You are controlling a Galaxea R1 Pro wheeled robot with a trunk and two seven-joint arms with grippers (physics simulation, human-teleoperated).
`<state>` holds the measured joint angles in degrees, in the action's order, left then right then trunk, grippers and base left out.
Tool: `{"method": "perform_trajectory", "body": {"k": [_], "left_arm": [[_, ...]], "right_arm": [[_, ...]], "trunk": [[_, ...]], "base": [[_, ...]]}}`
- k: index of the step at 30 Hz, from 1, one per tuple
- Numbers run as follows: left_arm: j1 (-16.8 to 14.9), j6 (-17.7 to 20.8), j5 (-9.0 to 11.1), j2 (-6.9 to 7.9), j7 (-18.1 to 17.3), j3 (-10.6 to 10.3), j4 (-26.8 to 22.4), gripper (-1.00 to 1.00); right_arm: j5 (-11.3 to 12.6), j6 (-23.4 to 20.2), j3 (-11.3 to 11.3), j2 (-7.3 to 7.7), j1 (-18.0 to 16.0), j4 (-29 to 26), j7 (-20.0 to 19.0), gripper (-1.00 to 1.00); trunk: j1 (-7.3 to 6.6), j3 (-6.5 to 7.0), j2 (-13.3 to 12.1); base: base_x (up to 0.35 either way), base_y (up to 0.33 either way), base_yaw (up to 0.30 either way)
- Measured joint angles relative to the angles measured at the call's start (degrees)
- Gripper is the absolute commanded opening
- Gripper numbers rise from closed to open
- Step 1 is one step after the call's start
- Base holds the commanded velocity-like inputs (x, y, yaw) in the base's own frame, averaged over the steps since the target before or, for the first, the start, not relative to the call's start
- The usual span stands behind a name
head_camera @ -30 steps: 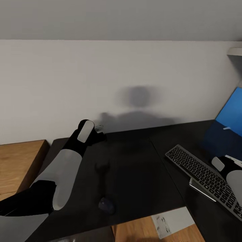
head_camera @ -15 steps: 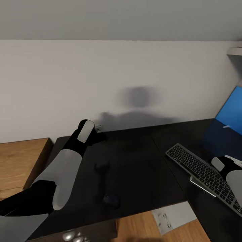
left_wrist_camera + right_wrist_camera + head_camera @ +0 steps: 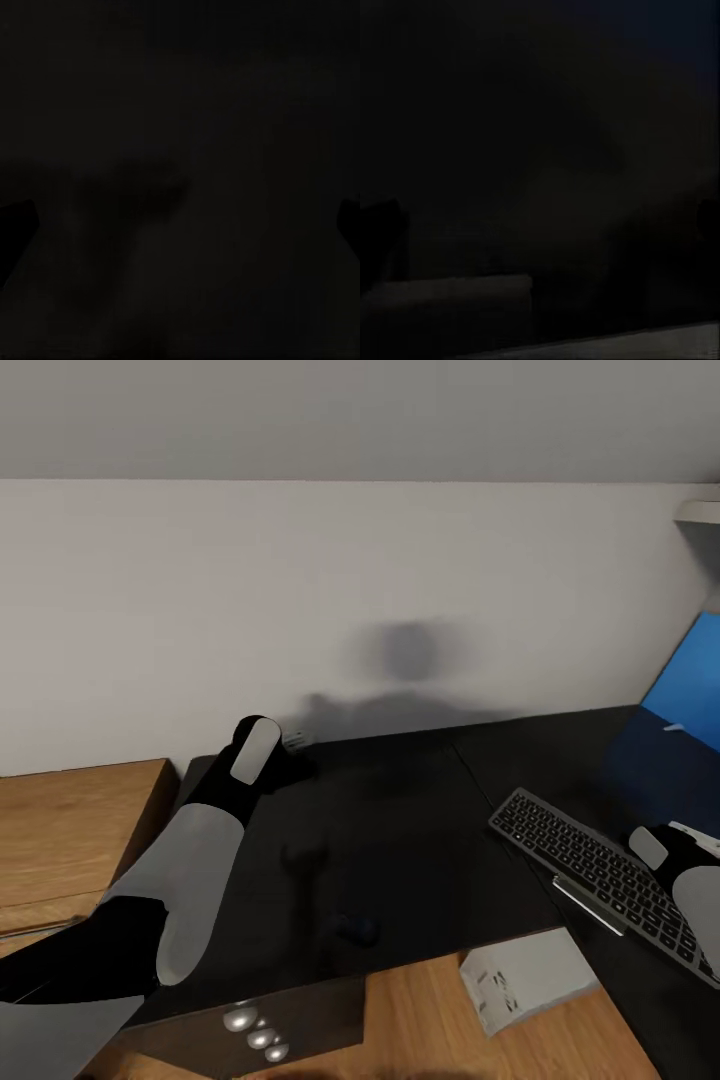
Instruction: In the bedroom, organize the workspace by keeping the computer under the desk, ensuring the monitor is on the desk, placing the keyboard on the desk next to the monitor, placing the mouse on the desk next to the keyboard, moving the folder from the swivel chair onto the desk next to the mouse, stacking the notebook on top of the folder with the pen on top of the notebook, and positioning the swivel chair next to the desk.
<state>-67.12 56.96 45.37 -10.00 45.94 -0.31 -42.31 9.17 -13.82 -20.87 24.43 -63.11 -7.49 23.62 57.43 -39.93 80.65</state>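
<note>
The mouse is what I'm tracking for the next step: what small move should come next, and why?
Probably bring the left gripper back toward the mouse. The mouse lies alone near the desk's front edge, apart from the keyboard, while that gripper hangs near the desk's far edge.

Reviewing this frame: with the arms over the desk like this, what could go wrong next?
1. The small black oval mouse lies close to the front edge of the glossy black desk; a nudge could drop it.
2. The long silvery-grey keyboard lies skewed beside the right arm; a careless sweep might push it.
</note>
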Motion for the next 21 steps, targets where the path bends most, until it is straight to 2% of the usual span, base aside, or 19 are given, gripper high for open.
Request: {"method": "perform_trajectory", "body": {"k": [10, 21], "left_arm": [[0.0, 0.04, 0.04, 0.0, -0.01, -0.16, 0.0, 1.0], [0.0, 0.03, 0.06, 0.0, -0.03, -0.16, 0.0, 1.0]], "right_arm": [[0.06, 0.14, 0.02, -0.01, 0.0, 0.04, -0.03, 1.0], [0.09, 0.06, 0.17, -0.13, -0.01, -0.05, 0.0, 1.0]], "trunk": [[0.0, 0.0, 0.0], [-0.02, 0.0, 0.0]], "base": [[-0.128, 0.099, 0.0], [-0.016, 0.013, 0.0]]}}
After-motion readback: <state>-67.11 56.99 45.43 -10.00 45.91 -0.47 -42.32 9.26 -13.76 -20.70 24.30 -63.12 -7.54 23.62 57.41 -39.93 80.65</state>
